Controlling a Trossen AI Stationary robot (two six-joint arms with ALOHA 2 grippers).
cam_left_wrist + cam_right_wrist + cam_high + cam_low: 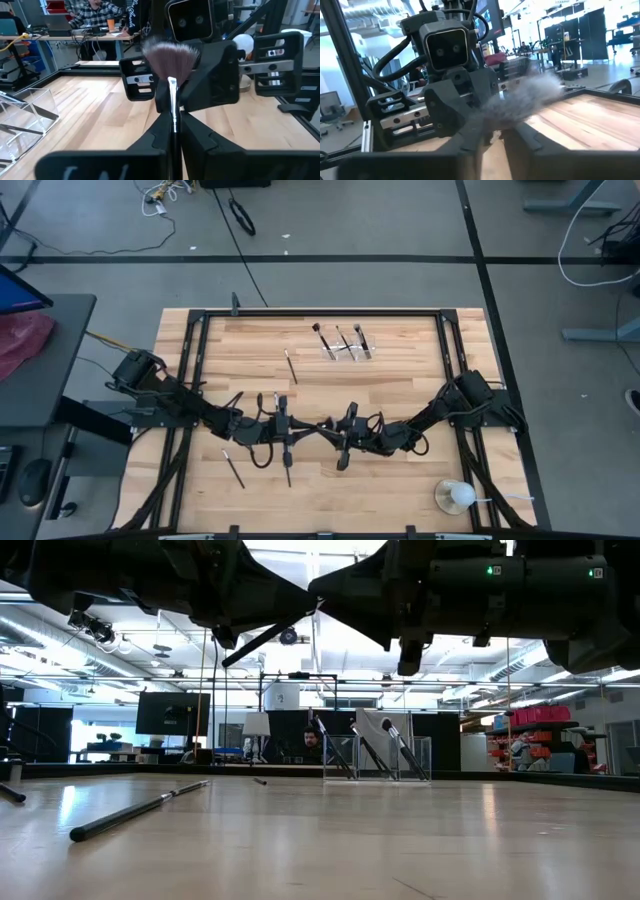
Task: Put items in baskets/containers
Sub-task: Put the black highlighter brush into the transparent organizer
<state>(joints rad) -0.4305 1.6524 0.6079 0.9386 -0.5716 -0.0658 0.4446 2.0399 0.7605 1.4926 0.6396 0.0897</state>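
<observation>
The left gripper [172, 132] has its jaws clenched on the handle of a fan brush [171, 62], whose long axis runs straight out past the fingers, fanned bristles pointing toward the right gripper [338, 438] facing it, above the table [400, 350] on the near side of the clear organizer [345, 350]. Whether the right jaws grasp the bristles cannot be told. Three brushes lean in the organizer; a loose brush [290, 366] lies just beside it, two more [233, 468] well nearer.
</observation>
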